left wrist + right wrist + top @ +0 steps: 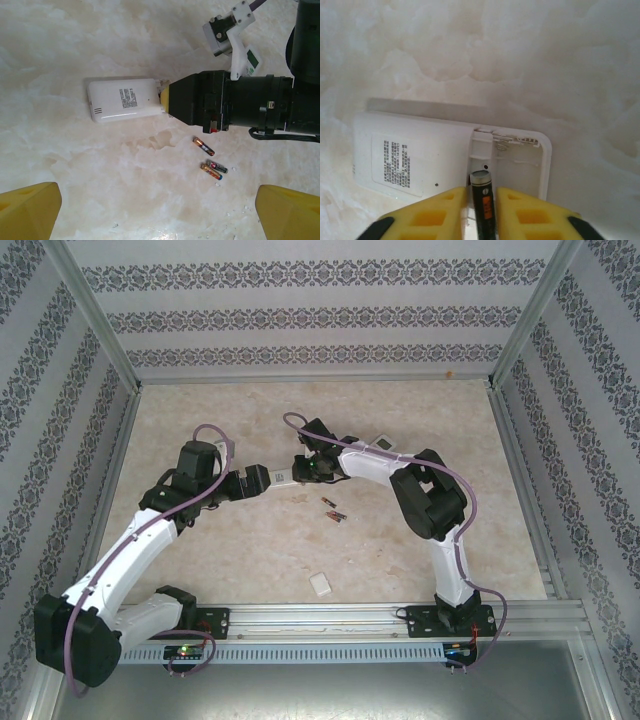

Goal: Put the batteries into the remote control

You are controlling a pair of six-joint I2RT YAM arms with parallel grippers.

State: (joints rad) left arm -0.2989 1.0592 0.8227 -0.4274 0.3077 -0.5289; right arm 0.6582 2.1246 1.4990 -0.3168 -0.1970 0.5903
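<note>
The table is cream with pale marbling. The remote control is white, its label printed dark. Three loose batteries are dark with orange ends. The battery between the yellow fingers of the right gripper is black with an orange band. The walls carry dark floral stripes.

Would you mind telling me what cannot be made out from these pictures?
1. Right wrist: lower end of the battery, cut off by the bottom edge; whether the right gripper grips it is unclear.
2. Left wrist: compartment end of the remote, hidden behind the right gripper.
3. Top external: loose batteries, too small to count.
</note>
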